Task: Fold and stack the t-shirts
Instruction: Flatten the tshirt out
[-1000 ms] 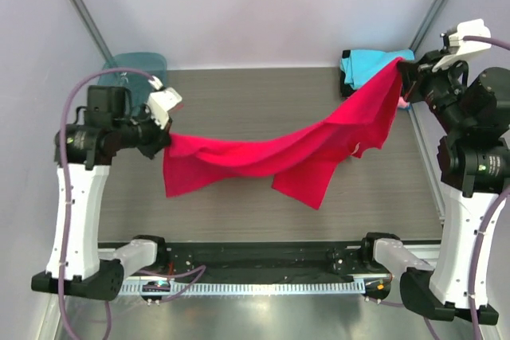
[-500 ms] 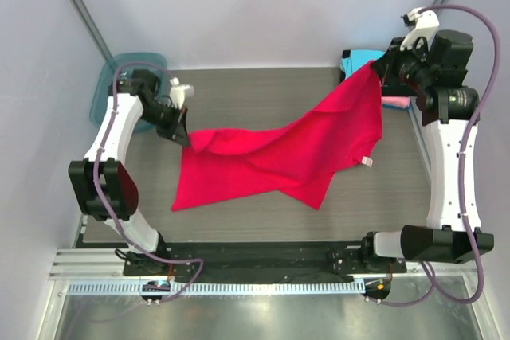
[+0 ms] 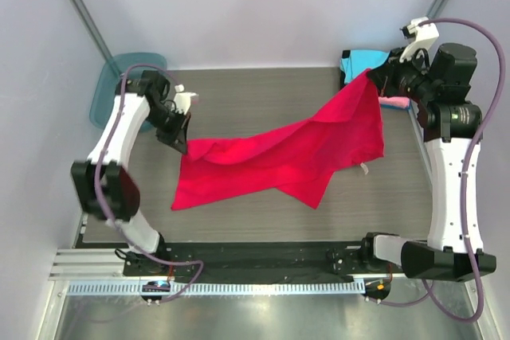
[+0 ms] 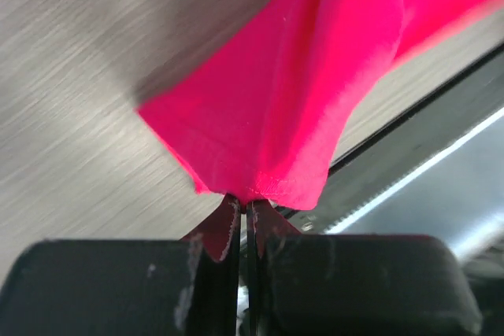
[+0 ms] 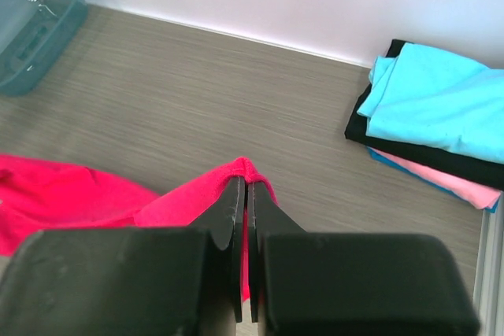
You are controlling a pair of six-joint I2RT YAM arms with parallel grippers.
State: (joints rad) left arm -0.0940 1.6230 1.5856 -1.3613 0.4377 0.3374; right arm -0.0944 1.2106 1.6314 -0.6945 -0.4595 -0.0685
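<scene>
**My left pincer (image 4: 242,206) and my right pincer (image 5: 246,186) both clamp the red t-shirt (image 3: 279,157)**

Left side first: my jaws are pressed tight together, and a small bunch of red hem is nipped right at the tips. From that pinch the cloth fans out away from me, bright against the grey wood-grain table (image 3: 263,93), with the metal rail (image 4: 409,171) of the near edge showing past it. From above, this pincer sits at the left of the table and holds one corner of the shirt.

Over to the right: jaws shut here too, with a little peak of red cloth poking up between the tips. This one is up at the far right, and the shirt falls away from it in a long slanting drape.

Between my two grips the shirt stretches across the middle of the table, creased and folded over itself, its lower edge spread toward the near side.

Just beyond the right pincer, in the far right corner, sits the folded stack: the cyan t-shirt (image 5: 437,104) on top, the black t-shirt (image 5: 394,145) under it, the pink t-shirt (image 5: 453,185) lower still. Away in the far left corner stands the teal bin (image 5: 35,25), well apart from the red cloth.
</scene>
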